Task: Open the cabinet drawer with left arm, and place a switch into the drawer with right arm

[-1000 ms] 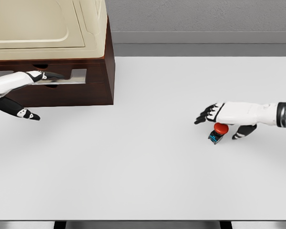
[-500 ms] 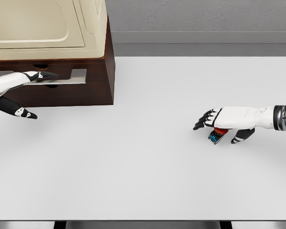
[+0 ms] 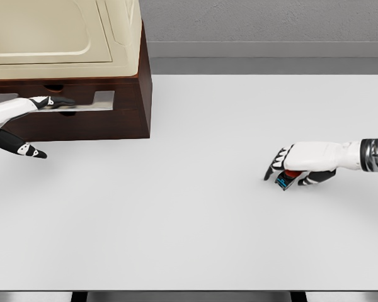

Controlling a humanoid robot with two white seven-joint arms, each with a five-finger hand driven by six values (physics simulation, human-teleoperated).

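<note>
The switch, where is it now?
In the head view the switch sits on the white table, right of the middle, under the right hand, far from the cabinet.

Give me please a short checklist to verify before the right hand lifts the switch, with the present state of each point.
1. Right hand is over the switch, fingers curled down around it: ok.
2. Grip is firm enough to lift: cannot tell, the hand hides most of the contact.
3. Switch rests on the white table, not lifted: ok.
4. Left hand lies on the metal handle of the cabinet drawer: ok.
5. Drawer is pulled out enough to receive the switch: not ok, its front looks flush with the cabinet.
6. Path from switch to cabinet has no obstacle on the table: ok.
</note>
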